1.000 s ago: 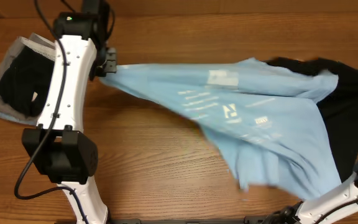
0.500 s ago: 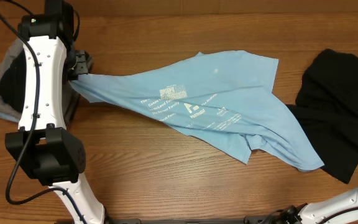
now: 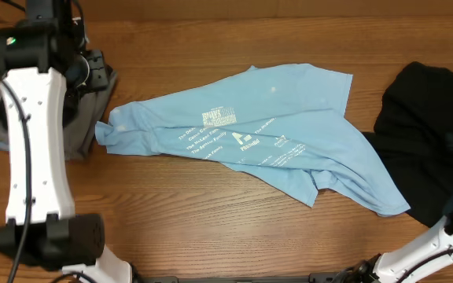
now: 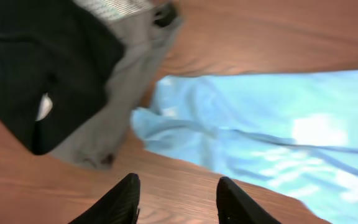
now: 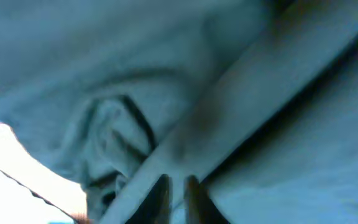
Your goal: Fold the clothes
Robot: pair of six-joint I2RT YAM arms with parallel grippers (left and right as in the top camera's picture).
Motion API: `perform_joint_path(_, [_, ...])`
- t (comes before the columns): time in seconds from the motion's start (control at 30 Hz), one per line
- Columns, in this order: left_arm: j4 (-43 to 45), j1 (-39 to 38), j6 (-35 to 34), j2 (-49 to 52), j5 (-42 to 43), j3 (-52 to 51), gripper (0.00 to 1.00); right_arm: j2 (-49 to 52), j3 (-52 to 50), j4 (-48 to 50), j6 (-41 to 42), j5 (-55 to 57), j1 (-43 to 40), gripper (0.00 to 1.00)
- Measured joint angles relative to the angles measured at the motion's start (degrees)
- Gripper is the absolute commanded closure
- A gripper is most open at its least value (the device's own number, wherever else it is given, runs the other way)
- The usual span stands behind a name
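Now the left claw hangs with its 2 fingers apart, nothing between them, only bare counter below. 0.5 s earlier it was clamped on the left corner of the light-blue T-shirt and held that corner stretched taut off the wood. That corner has since dropped and lies crumpled just beyond the fingertips, close beside the grey garment at the far left. On the grey garment lies a black garment with a small white tag, too blurred to read. Seen from overhead, the left arm has swung further left and now crosses over that grey and black pair.

Rightward, the rest of the T-shirt lies as it did 0.5 s ago: spread flat but askew across the middle of the counter, with a folded-over flap at its near right edge. Its chest faces up and carries several lines of white lettering around a small white triangular logo; the letters are too small to read.

At the right end, the shirt's edge meets a black heap, unmoved. The right arm shows only at the near right corner overhead. From its wrist, the right claw shows 2 dark tips close side by side against blurred bluish cloth. Whether they are together or nipping fabric I cannot tell.
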Motion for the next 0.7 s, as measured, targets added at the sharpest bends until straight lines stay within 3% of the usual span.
perform_joint_path(0.23, [-1.9, 0.0, 0.7, -2.4, 6.5, 0.0, 0.56, -0.4, -14.3, 12.0, 5.4, 2.8, 3.5, 0.96])
perform_joint_path(0.37, [-3.4, 0.0, 1.5, -2.3, 7.5, 0.0, 0.56, -2.1, -16.2, 12.1, 8.5, 13.0, 1.2, 0.96])
perform_joint_path(0.57, [-4.1, 0.0, 2.7, -2.3, 8.2, 0.0, 0.56, -1.1, -13.5, 6.9, 10.8, 25.1, -12.6, 0.96])
perform_joint_path(0.7, [-4.1, 0.0, 3.0, -2.3, 8.3, 0.0, 0.56, -0.2, -3.1, 1.3, 10.8, 23.9, -20.6, 0.96])
